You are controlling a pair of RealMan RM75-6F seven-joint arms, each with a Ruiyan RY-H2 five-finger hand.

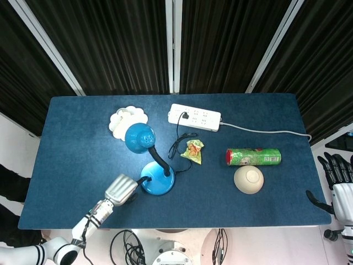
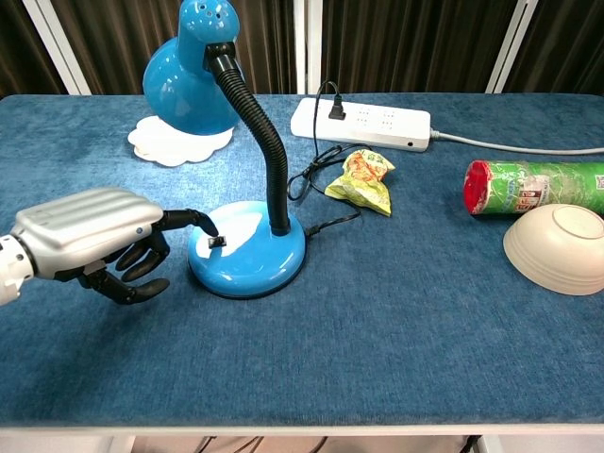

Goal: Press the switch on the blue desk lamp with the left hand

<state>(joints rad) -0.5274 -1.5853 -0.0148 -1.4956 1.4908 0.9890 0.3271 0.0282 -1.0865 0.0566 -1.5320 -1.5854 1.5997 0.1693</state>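
The blue desk lamp stands left of the table's middle, its round base (image 1: 157, 179) (image 2: 247, 250) under a black gooseneck and its blue shade (image 1: 139, 138) (image 2: 189, 75) bent toward the back left. A small black switch (image 2: 218, 243) sits on the left of the base. My left hand (image 1: 121, 189) (image 2: 94, 236) is just left of the base, one dark finger stretched out so its tip lies at the switch and the others curled under. Whether the tip presses down cannot be told. My right hand (image 1: 339, 179) hangs off the table's right edge, fingers apart and holding nothing.
Behind the shade lies a white flower-shaped dish (image 1: 128, 118) (image 2: 179, 144). A white power strip (image 1: 194, 117) (image 2: 363, 123) with the lamp's black cord sits at the back. A yellow snack packet (image 2: 363, 179), a green can (image 2: 538, 186) and a cream bowl (image 2: 557, 245) lie to the right.
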